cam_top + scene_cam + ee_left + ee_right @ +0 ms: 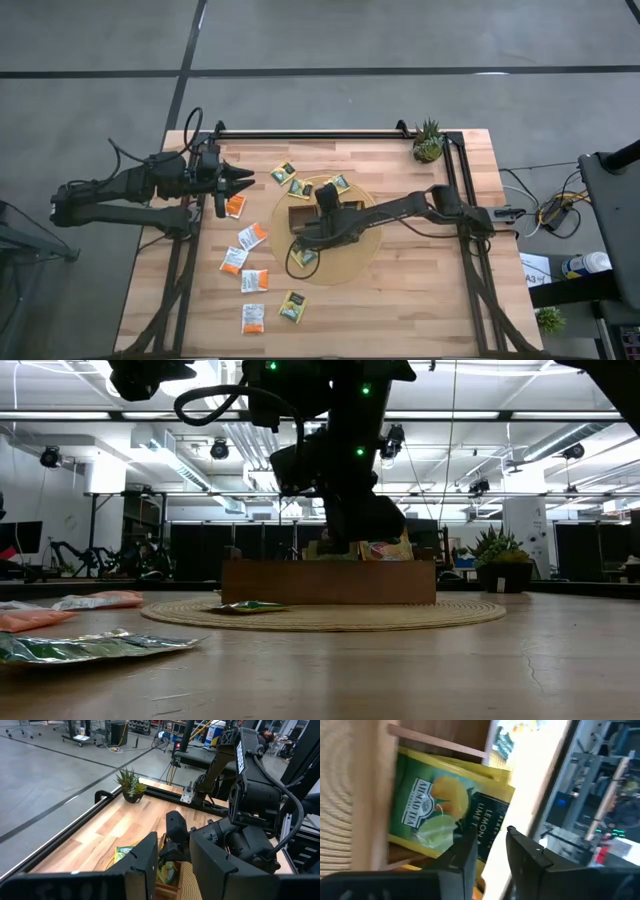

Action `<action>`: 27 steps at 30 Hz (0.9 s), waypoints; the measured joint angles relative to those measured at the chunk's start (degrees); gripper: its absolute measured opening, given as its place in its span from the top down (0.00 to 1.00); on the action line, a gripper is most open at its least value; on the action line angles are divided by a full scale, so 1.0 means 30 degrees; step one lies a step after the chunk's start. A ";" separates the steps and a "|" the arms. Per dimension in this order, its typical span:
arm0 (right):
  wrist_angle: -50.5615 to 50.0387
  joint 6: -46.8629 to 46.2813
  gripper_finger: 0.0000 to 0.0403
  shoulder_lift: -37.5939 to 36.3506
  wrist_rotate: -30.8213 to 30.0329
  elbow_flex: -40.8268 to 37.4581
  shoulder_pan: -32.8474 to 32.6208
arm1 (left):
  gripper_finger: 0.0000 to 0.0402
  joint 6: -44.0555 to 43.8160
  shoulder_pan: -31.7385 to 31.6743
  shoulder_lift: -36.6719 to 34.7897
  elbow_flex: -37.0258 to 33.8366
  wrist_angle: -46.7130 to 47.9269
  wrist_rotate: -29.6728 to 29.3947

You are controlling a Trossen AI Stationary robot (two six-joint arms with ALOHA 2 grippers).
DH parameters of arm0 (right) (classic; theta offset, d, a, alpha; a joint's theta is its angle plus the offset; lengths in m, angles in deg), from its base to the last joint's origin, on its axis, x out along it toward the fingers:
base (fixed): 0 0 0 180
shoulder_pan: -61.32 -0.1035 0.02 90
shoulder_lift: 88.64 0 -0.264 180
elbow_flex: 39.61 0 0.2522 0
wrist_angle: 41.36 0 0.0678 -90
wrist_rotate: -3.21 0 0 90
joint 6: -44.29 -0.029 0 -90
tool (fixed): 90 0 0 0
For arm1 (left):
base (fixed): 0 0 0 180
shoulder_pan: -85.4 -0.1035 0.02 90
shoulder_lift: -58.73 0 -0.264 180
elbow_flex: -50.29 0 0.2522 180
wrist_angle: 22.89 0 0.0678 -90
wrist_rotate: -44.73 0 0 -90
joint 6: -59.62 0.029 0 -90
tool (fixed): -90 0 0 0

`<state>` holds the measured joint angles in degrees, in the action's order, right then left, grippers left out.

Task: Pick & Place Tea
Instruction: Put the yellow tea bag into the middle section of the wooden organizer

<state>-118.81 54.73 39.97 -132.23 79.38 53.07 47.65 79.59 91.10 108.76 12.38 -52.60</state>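
Right gripper (489, 847): fingers narrowly parted, releasing yellow-green paper tea sachet (437, 812) lying directly ahead, inside brown wooden tray (372, 795).

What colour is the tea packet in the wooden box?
Yellow and green, with a dark label; the tea packet shows best in the right wrist view.

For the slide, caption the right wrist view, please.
Right gripper, fingers parted, just above a yellow-green lemon-lime tea sachet lying in the wooden tray.
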 joint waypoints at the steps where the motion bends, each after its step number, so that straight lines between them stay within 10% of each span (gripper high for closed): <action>1: 0.0000 0.0121 0.74 -0.0007 -0.0227 0.0028 0.0000 | 0.73 0.0000 0.0000 -0.0001 0.0000 0.0000 0.0000; 18: 0.0343 -0.2684 0.67 -0.2740 -0.0406 0.0036 0.0723 | 0.73 0.0000 0.0000 -0.0001 0.0000 0.0000 0.0001; 27: 0.1014 -0.5353 0.67 -0.6251 0.8275 0.0021 0.3329 | 0.73 0.0000 0.0000 0.0006 0.0000 0.0000 0.0001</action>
<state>-115.76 38.67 21.22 -107.40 79.45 63.06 47.65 79.59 91.11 108.76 12.38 -52.60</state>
